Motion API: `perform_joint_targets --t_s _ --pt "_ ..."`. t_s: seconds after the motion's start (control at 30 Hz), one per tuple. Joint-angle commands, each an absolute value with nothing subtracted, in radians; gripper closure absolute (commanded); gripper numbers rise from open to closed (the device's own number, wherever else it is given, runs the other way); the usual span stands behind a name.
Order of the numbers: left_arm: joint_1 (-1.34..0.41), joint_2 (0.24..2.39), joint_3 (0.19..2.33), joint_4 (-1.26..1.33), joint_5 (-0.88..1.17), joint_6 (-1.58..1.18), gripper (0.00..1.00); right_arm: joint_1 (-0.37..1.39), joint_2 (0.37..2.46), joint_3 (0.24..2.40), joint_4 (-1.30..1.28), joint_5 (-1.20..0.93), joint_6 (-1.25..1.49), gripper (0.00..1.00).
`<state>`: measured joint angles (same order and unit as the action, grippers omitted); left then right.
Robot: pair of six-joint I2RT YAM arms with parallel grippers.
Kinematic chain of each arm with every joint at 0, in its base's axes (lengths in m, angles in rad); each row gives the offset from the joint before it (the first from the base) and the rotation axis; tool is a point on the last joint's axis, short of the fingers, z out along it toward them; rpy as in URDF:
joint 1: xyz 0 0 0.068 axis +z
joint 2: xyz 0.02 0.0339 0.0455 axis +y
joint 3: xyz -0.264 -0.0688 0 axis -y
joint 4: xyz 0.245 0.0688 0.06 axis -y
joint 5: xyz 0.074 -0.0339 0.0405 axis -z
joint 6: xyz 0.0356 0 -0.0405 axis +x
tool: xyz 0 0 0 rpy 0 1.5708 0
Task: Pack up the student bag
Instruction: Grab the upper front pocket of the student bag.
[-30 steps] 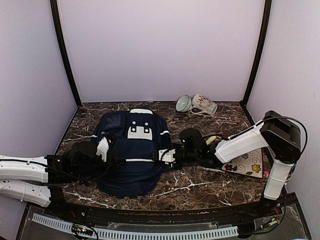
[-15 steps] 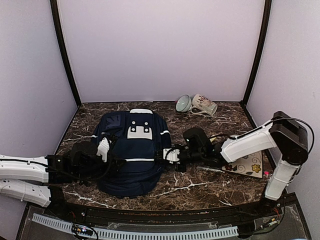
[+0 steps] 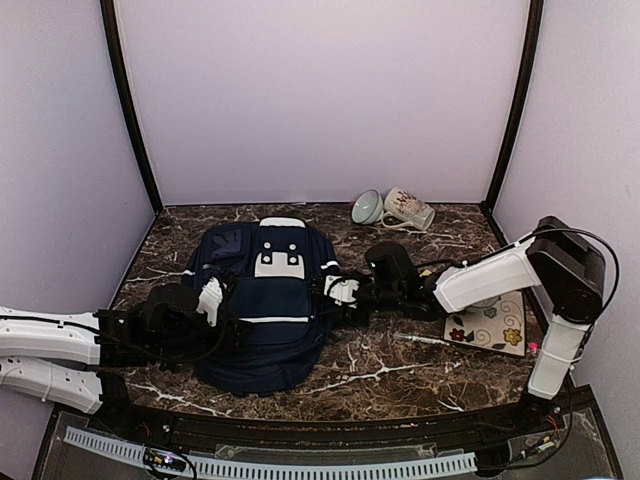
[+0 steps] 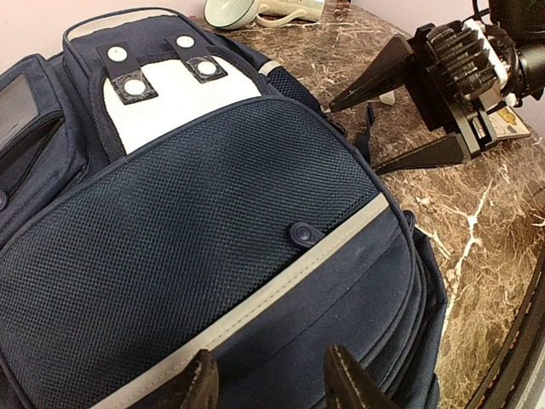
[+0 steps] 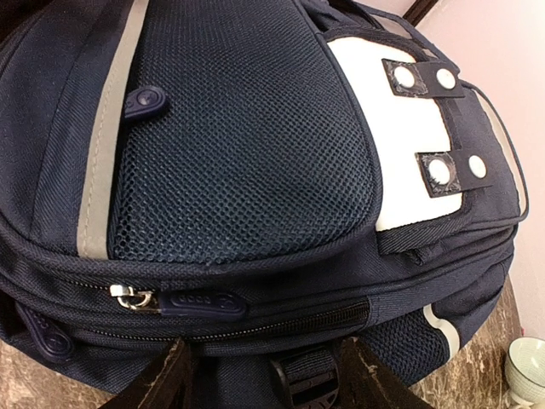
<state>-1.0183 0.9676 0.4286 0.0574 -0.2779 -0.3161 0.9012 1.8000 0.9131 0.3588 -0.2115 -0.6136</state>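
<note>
Both wrist views show a zip pull (image 5: 192, 302) of the student bag (image 5: 238, 145); right gripper (image 4: 352, 140) parted, empty (left gripper (image 4: 271, 379) likewise).

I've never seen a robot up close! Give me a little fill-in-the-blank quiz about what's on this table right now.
1. The patch near the top of the student bag is coloured ___.
2. The mug at the back of the table lies on its ___.
3. The right fingers, close beside the bag, are not shut but ___.

Missing words: white; side; open.
</note>
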Motion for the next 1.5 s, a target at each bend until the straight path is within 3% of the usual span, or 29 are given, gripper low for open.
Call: perform_joint_targets --t_s 0.0,0.17,0.8,1.1,1.27,1.37,1.47 --pt "-1.02 0.962 0.439 0.068 -0.277 -0.31 0.56 0.895 1.828 0.95 0.35 -0.239 -0.686 0.4" --pt "-1.02 0.969 0.449 0.062 -0.275 -0.309 0.56 0.885 1.843 0.985 0.304 -0.303 -0.723 0.4" --pt "-1.02 0.973 0.462 0.054 -0.265 -0.318 0.56 0.886 1.924 1.18 0.009 -0.428 -0.803 0.54" --pt "-1.02 0.989 0.468 0.058 -0.267 -0.314 0.56 0.888 1.875 1.145 0.022 -0.457 -0.772 0.76" --pt "-1.02 0.994 0.47 0.063 -0.264 -0.315 0.56 0.895 1.84 1.094 0.046 -0.456 -0.761 0.78" --pt "-1.02 0.999 0.474 0.062 -0.262 -0.314 0.56 0.899 1.829 1.081 0.059 -0.461 -0.753 0.87" --pt "-1.02 0.999 0.476 0.057 -0.259 -0.314 0.56 0.903 1.818 1.071 0.066 -0.455 -0.744 0.88"
